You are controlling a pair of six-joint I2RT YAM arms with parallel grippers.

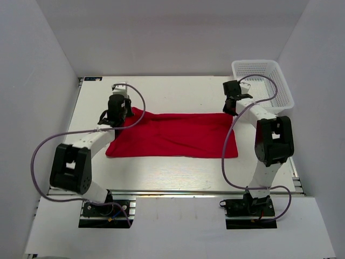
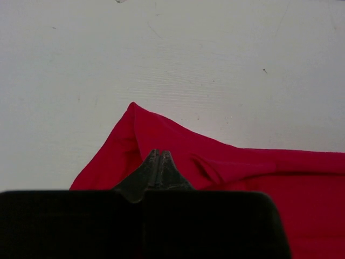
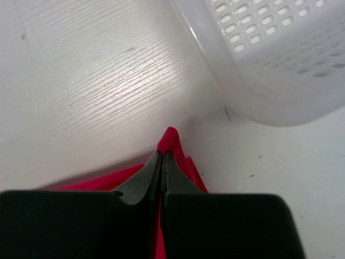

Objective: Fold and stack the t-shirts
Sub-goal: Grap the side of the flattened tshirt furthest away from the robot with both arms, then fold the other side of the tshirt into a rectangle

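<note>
The white table (image 1: pixel 178 172) carried everything, and the white mesh basket (image 1: pixel 263 81) stood at its far right corner. The red t-shirt (image 1: pixel 178 135) lay on the table as a wide, folded rectangle, its far edge held up by both grippers. It stretched leftward from a spot just left of and nearer than the basket, so that its far right corner came close to the basket's near left corner without touching it. Its far left corner sat well away from the basket, across the table's width. The right gripper (image 3: pixel 163 156) hung over the shirt corner nearest the basket. Its two fingers were pressed together with no gap, and a small peak of red cloth stuck out past their tips, pinched and lifted off the table. In the right wrist view the basket's rounded wall (image 3: pixel 253 65) rose just beyond that peak. The left gripper (image 2: pixel 160 155) was at the shirt corner farthest from the basket. Its fingers were likewise closed tight against each other, with the fabric gathered into a raised ridge around their tips and a pointed fold standing up beyond them.
</note>
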